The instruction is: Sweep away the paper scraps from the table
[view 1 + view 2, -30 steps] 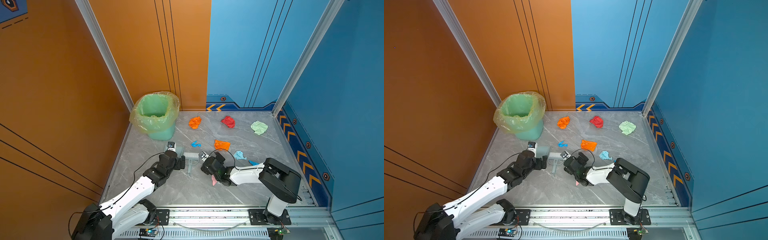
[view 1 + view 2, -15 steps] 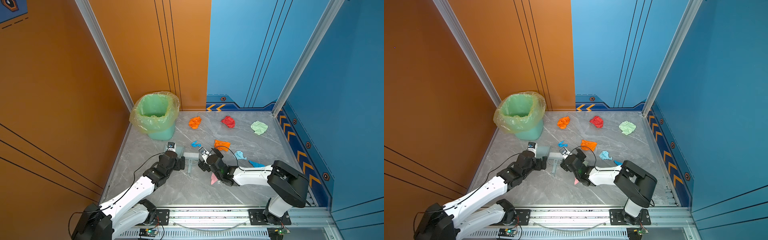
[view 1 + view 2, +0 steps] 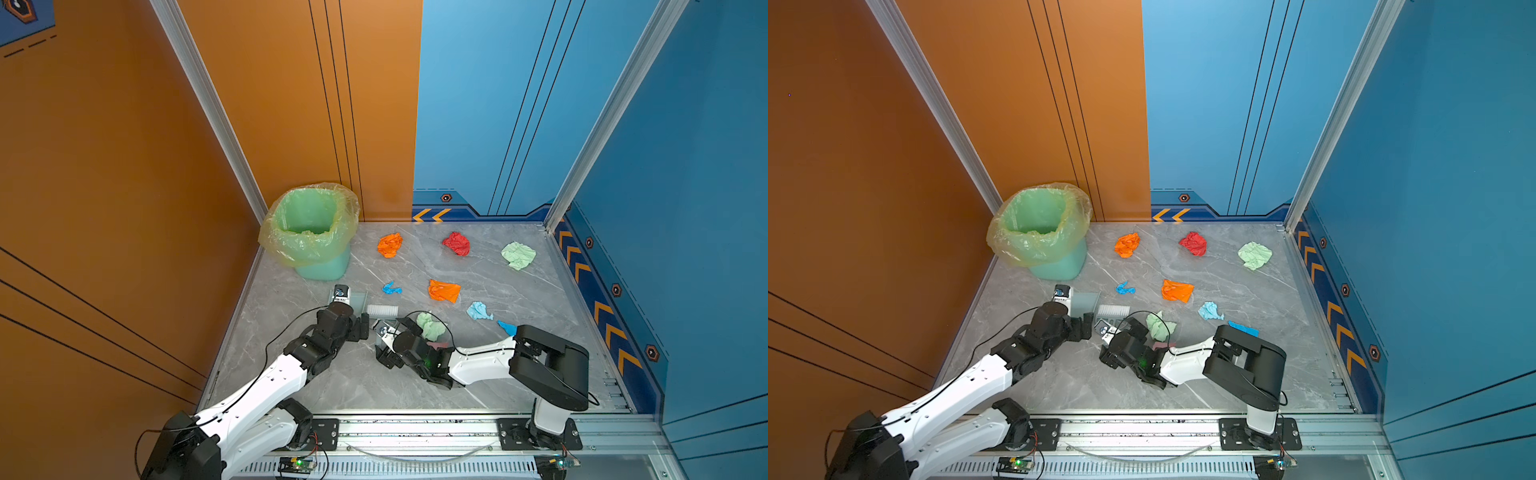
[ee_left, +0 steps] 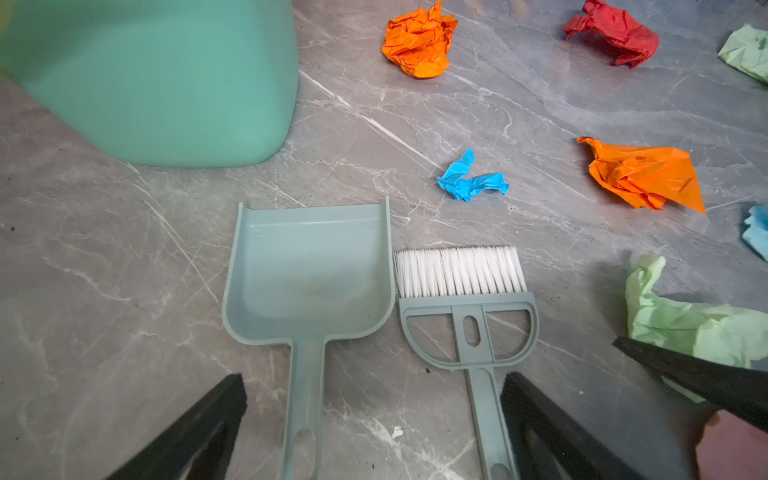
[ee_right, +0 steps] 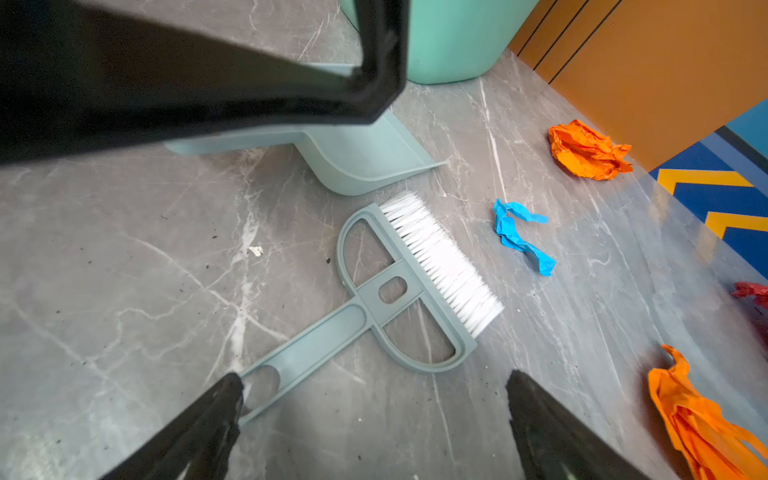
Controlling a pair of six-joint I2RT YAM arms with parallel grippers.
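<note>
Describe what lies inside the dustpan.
The dustpan is empty: nothing lies in it. The left wrist view shows its whole tray uncovered; only the handle's end is cut off.

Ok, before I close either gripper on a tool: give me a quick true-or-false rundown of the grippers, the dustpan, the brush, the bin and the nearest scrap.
1. The left gripper and right gripper are both open and hold nothing. True.
2. The dustpan already has a paper scrap in it. False: its pan is empty.
3. The brush lies flat on the table, right beside the dustpan. True.
4. The bin is tipped on its side. False: it stands upright, its liner folded over the rim.
5. A blue scrap lies on the table just beyond the brush's bristles. True.
</note>
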